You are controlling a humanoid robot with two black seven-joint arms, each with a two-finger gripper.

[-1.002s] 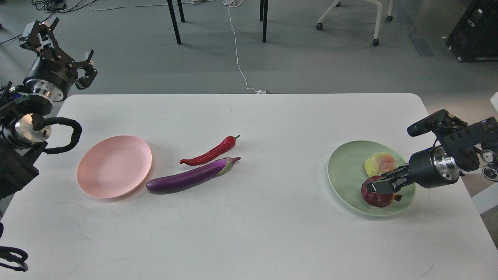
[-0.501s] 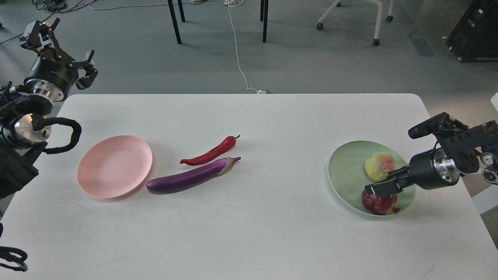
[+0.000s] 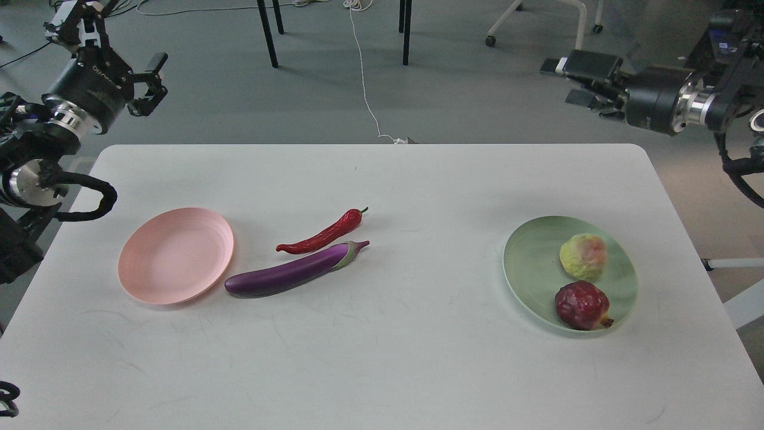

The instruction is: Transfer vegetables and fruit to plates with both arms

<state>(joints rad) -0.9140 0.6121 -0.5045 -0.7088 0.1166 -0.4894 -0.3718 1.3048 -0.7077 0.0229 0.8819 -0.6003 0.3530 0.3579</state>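
The purple eggplant (image 3: 292, 272) and the red chili pepper (image 3: 322, 236) lie side by side on the white table, just right of the empty pink plate (image 3: 175, 255). The green plate (image 3: 528, 263) at the right holds the yellow-green fruit (image 3: 584, 257) and the dark red pomegranate-like fruit (image 3: 580, 306). My left gripper (image 3: 122, 45) is open and empty, raised beyond the table's far left corner. My right gripper (image 3: 568, 80) is open and empty, raised high beyond the table's far right edge, well above and behind the green plate.
The white table (image 3: 418, 358) has rounded corners. Behind it on the grey floor are black table legs (image 3: 267, 33), a white cable (image 3: 364, 77), a wheeled chair base (image 3: 576, 36) and a black case (image 3: 731, 48) at the far right.
My right gripper has let go of the dark red fruit, which stays on the green plate, and has risen up and back. My left gripper has moved up and slightly right.
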